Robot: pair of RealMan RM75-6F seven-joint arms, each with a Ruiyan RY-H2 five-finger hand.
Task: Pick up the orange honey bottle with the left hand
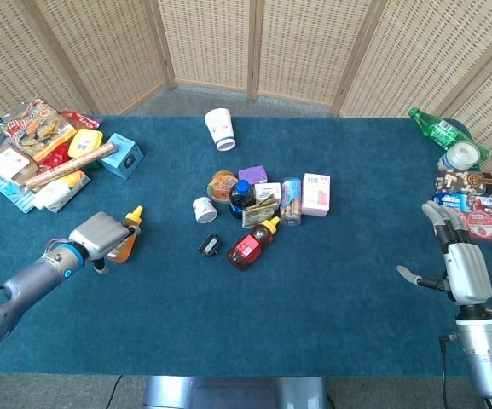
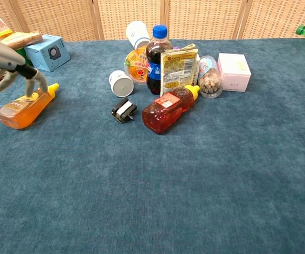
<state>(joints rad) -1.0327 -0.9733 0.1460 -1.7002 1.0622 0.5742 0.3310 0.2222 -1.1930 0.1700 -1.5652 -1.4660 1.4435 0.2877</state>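
Lying on its side on the blue table (image 1: 254, 341), near the left edge and well apart from the central clutter: orange honey bottle (image 2: 26, 106), yellow cap pointing toward the middle. Draping over it from above, fingers curled loosely around its body, grasp apparently not closed: left hand (image 1: 99, 234), which has moved the bottle here. Resting idle at the far right, fingers extended and holding nothing: right hand (image 1: 460, 262).
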